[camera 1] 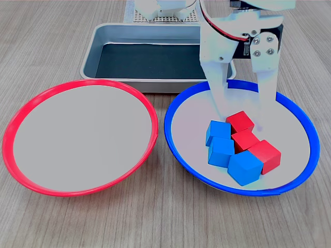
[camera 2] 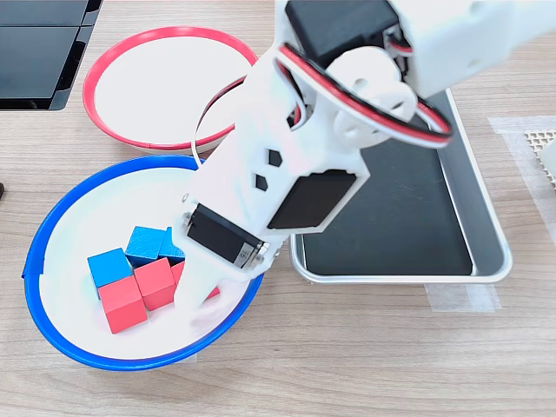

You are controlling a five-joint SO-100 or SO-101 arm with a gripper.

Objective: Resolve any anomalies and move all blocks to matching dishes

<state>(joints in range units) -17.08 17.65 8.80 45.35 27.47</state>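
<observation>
So all six blocks are piled in the blue-rimmed dish (camera 1: 178, 111), three blue and three red mixed together, and the red-rimmed dish (camera 1: 31, 103) has nothing in it. The gripper (camera 1: 243, 121) is down inside the blue dish with its fingers spread, one on either side of the rear red block (camera 1: 239, 121) in the first exterior view, not pinching anything as far as I can tell. Right in front of the fingers, touching that block, sit another red block (camera 1: 246, 139) and a blue block (camera 1: 219, 130), and further out toward the near rim are a second blue block (camera 1: 222, 152), a third blue block (camera 1: 245, 168) and the last red block (camera 1: 265, 155). In the second exterior view the arm covers most of the grab, so I can't confirm how the tips line up. What worries me: the cubes are packed tight, so when the fingers close they could catch the neighbouring red or blue one and drag two at once, or pop the target out sideways. The dish is also shallow and sloped, so a push could slide it on the table (camera 1: 165, 222). Behind the fingers is the grey tray (camera 1: 93, 57), not involved here.
</observation>
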